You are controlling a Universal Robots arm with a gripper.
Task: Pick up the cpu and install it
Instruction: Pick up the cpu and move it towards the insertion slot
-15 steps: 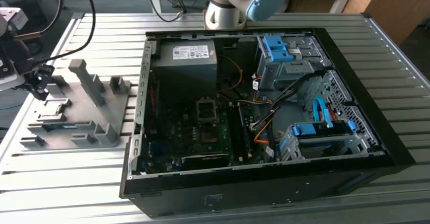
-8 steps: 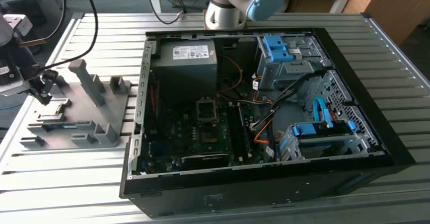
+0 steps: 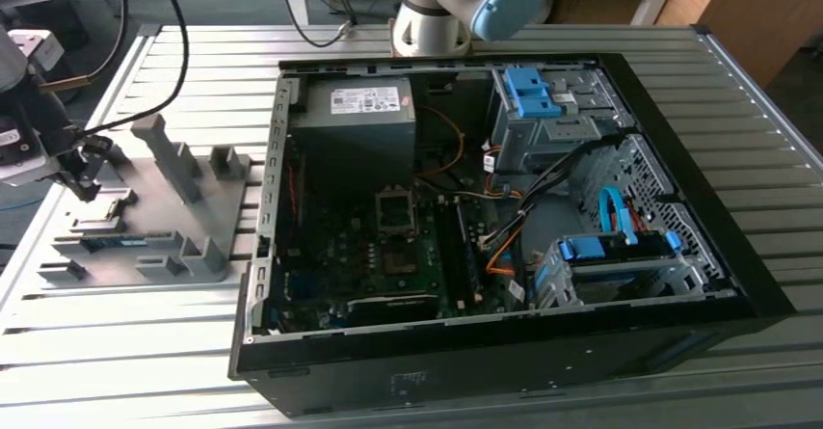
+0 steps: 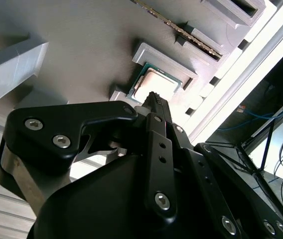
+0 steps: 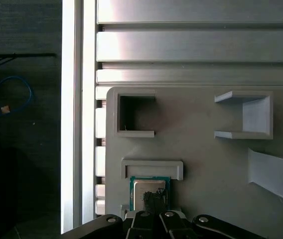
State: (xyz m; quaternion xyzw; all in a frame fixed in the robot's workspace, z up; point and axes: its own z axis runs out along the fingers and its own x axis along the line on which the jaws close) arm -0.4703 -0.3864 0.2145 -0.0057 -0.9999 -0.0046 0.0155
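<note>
1. Grey parts tray on the slatted counter, to the exterior view's left of the open PC case, holds the cpu. It lies flat, metal top up, in a shallow recess near the tray's edge.
2. In both wrist views the claw hangs directly over the chip, its tip overlapping the chip's near edge. The chip is near square, with its edges parallel to the recess walls.
3. The claw's fingers stand together, clamped on nothing. I cannot tell whether the tip touches the metal top.

The slatted metal table bears a grey tray and (beside it) an open PC case.
</note>
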